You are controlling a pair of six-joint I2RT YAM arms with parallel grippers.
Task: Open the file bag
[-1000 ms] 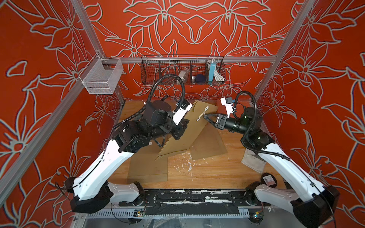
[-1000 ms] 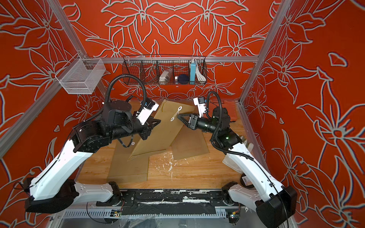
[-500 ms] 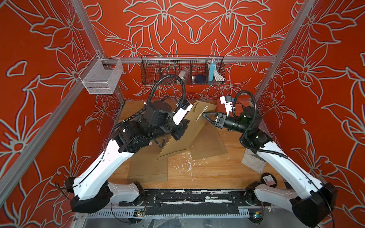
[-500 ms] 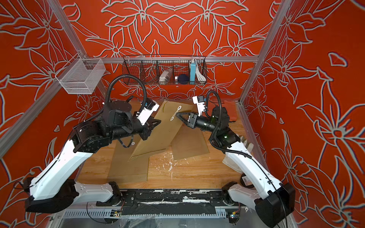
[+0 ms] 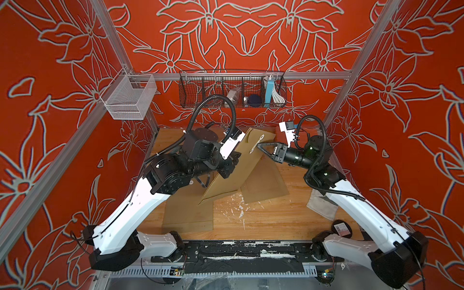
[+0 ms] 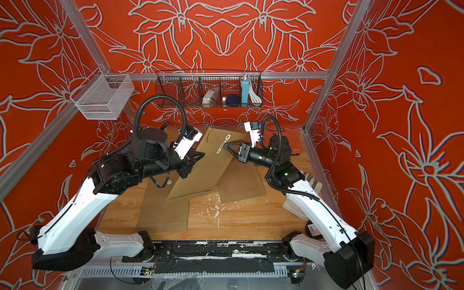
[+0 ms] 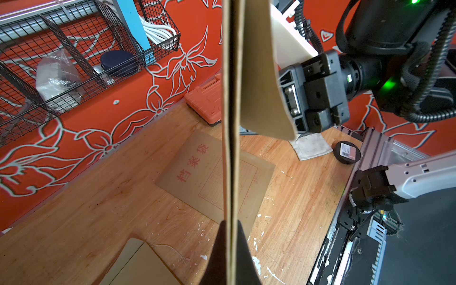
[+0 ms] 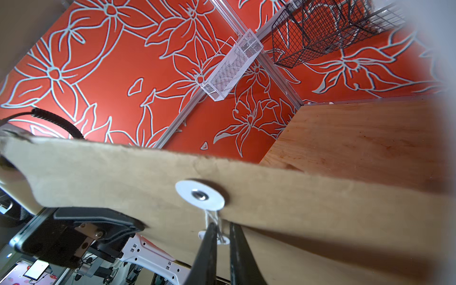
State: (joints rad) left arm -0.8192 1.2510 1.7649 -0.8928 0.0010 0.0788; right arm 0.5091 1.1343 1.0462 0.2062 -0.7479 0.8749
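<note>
Left side: your left jaws are clamping fully shut on the long edge of the file bag [image 5: 241,165]; the left wrist view is showing both fingers [image 7: 214,259] squeezing that edge between them.
Middle: the file bag is hanging raised and tilted above the tabletop [image 5: 263,218]. In both top views its long axis is running from 7 o'clock up to 1 o'clock, with the flap end at 1 o'clock.
Underneath: two spare bags are lying flat on the tabletop, one toward 7 o'clock [image 5: 188,213] and one toward 4 o'clock [image 5: 266,185] of the held bag.
Closure: the string [image 8: 212,220] is running from the flap disc [image 5: 261,136] to the body disc [image 5: 251,151], along the bag's long axis.
Right side: your right jaws are standing almost shut, with a thin slit showing between the fingertips [image 8: 207,251]. The tips are sitting at the string between the two discs. I cannot tell whether the string is being pinched.
Key relation: the closure is lying at 9 o'clock from the right jaws, right at their tips. The right arm is the nearer one and the left is busy holding.
Next move: I am judging that you are needing a firm pinch on the string, then an unwinding path around a disc rather than a straight pull.
Risk: tugging along the long axis is likely tearing a disc loose or dragging the bag from the left jaws.
</note>
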